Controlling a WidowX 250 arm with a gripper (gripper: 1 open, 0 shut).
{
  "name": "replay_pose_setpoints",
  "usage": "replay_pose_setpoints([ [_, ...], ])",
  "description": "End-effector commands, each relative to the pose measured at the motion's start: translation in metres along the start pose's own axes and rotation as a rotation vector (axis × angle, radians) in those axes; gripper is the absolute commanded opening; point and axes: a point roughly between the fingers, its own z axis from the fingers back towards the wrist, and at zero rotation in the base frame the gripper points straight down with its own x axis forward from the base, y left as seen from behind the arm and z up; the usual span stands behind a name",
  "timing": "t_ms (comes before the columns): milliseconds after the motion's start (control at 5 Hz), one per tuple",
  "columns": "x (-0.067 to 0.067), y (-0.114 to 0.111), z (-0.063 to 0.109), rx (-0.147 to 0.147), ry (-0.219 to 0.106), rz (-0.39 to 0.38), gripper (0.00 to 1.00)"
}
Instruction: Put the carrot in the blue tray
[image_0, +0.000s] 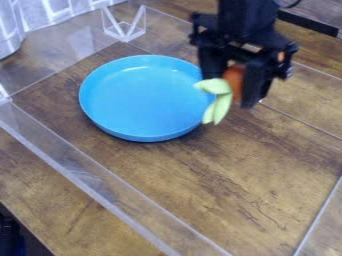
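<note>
Carrying the carrot (233, 82) is our step now: the hand (242, 85) is clamped on it, leaves hanging, in the upper right just beside the blue tray's (107, 120) right rim. Next we judge it must travel left over the dish, then release.

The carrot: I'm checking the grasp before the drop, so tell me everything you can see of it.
The carrot is a small orange toy, plastic by its look, with pale yellow-green leaves hanging down from its lower end. It is held off the table, pinched in the shut end effector, which hides much of its body. It hangs roughly upright by the right rim of the blue tray. Nothing else touches it.
</note>
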Motion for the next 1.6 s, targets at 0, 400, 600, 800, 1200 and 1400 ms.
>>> replay_pose_setpoints([
  [0,-0.016,0.009,0.021,-0.004,-0.055,0.017,0.0],
  [400,-0.033,0.015,0.019,0.004,-0.032,0.014,0.0],
  [600,-0.035,0.015,0.018,0.008,-0.025,0.0,0.0],
  [800,-0.036,0.016,0.019,0.011,-0.019,-0.011,0.0],
  [1200,-0.039,0.018,0.018,0.014,-0.007,-0.033,0.0],
  [1400,-0.041,0.019,0.018,0.017,-0.001,-0.042,0.0],
])
